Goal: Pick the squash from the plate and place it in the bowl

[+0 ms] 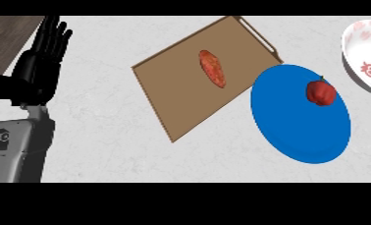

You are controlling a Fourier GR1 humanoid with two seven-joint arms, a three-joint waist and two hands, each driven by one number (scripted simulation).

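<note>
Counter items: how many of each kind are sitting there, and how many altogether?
Plates: 1, a blue plate
Bowls: 1, a white bowl at the right edge
Boards: 1, a brown cutting board
Foods: 2, a red squash on the plate and an orange-red piece on the board
Total: 5

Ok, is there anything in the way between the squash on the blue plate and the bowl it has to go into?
Nothing visible. The squash sits on the upper right part of the blue plate, and the bowl lies just up and to the right, cut off by the view's edge. Only bare counter shows between plate and bowl.
</note>
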